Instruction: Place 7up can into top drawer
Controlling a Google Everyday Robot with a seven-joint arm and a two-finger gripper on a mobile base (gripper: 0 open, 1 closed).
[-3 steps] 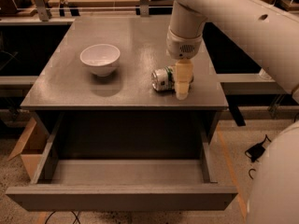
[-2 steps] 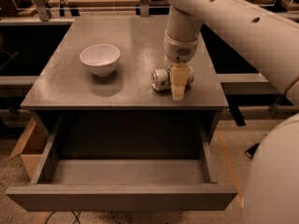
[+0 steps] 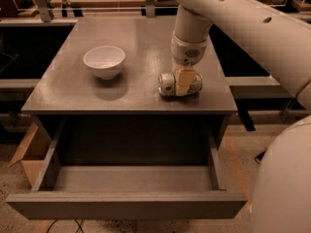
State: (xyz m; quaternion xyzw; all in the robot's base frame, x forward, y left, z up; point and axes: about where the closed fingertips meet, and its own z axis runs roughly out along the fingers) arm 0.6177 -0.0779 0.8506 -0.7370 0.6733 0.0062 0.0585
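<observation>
The 7up can (image 3: 166,84) lies on its side on the grey cabinet top (image 3: 136,38), near its front right edge. Its silver end faces left. My gripper (image 3: 183,84) is down at the can's middle, so the can shows on both sides of it. The top drawer (image 3: 126,207) is pulled fully open below the cabinet top and holds nothing. It sits in front of and below the can.
A white bowl (image 3: 104,61) stands on the left half of the cabinet top. My white arm (image 3: 233,18) reaches in from the upper right. A cardboard box (image 3: 29,154) sits on the floor to the left of the drawer.
My gripper has moved down a little over the can. The can and bowl have stayed in place.
</observation>
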